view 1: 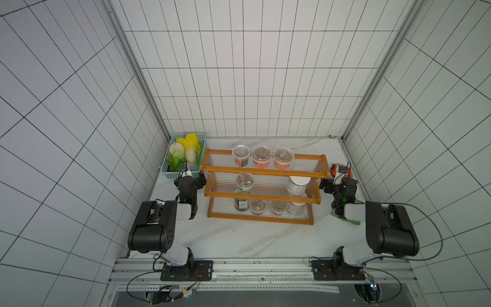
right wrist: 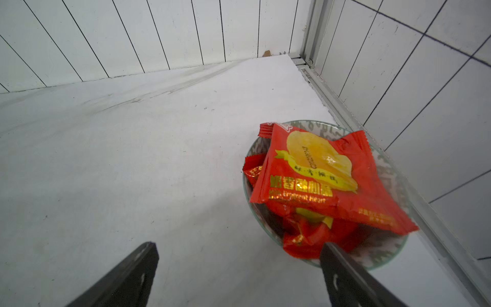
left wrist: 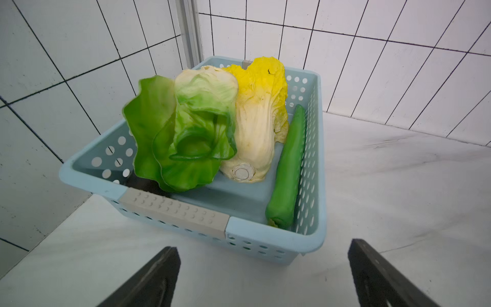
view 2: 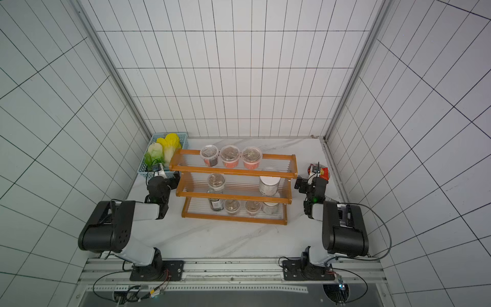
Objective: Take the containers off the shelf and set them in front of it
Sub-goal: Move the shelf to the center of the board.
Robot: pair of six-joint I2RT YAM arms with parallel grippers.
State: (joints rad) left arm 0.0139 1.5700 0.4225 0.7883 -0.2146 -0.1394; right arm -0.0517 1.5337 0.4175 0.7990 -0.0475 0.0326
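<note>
The shelf (view 1: 265, 174) (view 2: 233, 172) is a stepped orange-brown rack standing mid-table in both top views. Several containers stand on it. Three clear cups (view 1: 261, 156) line the top tier. A cup (view 1: 244, 182) and a white-lidded jar (view 1: 299, 184) share the middle tier. A dark jar (view 1: 240, 204) and more cups (view 1: 279, 206) fill the bottom tier. My left gripper (view 1: 189, 177) (left wrist: 264, 247) is open and empty to the left of the shelf. To the shelf's right, my right gripper (view 1: 338, 180) (right wrist: 239, 245) hangs open and empty too.
A light-blue basket (view 1: 168, 174) (left wrist: 265, 234) of cabbages and a green vegetable sits just ahead of the left gripper. A glass bowl (right wrist: 318, 126) of red snack packets (view 1: 341, 170) lies ahead of the right gripper. A green bag (view 1: 350, 220) lies under the right arm. Tiled walls close three sides.
</note>
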